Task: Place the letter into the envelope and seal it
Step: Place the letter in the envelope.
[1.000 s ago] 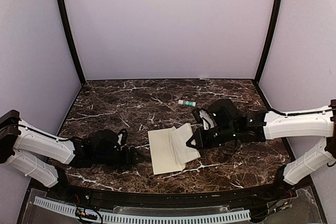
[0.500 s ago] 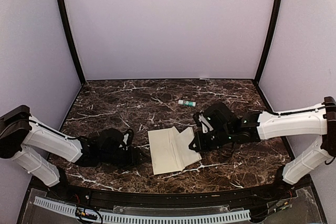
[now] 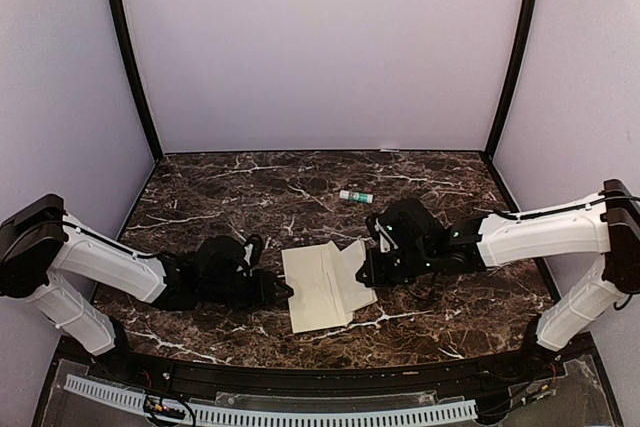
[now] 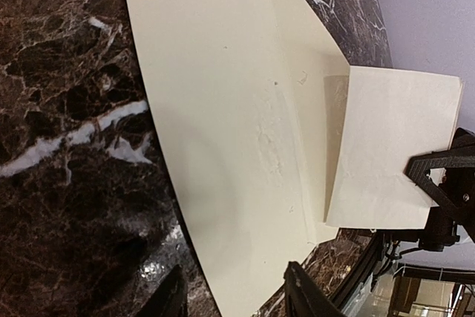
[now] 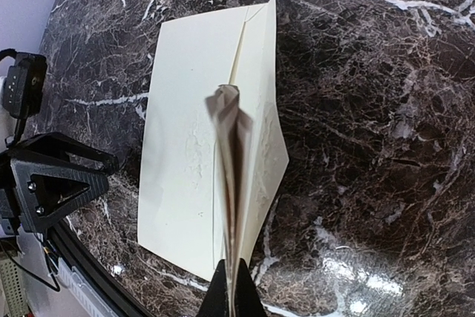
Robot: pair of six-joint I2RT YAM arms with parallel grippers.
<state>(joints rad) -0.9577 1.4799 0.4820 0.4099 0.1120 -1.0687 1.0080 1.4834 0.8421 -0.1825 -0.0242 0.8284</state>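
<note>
The envelope [image 3: 312, 292] [image 4: 215, 109] [image 5: 182, 161] lies flat on the marble, its triangular flap [image 4: 304, 64] open toward the right arm. My right gripper [image 3: 368, 267] [image 5: 236, 296] is shut on the folded letter [image 5: 228, 146] [image 4: 393, 154], which it holds on edge, slightly tilted, just above the flap side of the envelope. My left gripper [image 3: 276, 290] [image 4: 234, 298] sits low at the envelope's left edge. It is open, its fingers [image 4: 304, 295] apart near the middle of that edge, gripping nothing.
A small white and green glue stick [image 3: 354, 196] lies on the marble behind the envelope. Dark posts and pale walls close off the back and sides of the table [image 3: 250, 182]. A perforated rail [image 3: 270, 412] runs along the near edge.
My left gripper has slid right up to the envelope's left edge, and its jaws have narrowed. The right gripper has come down a little with the letter.
</note>
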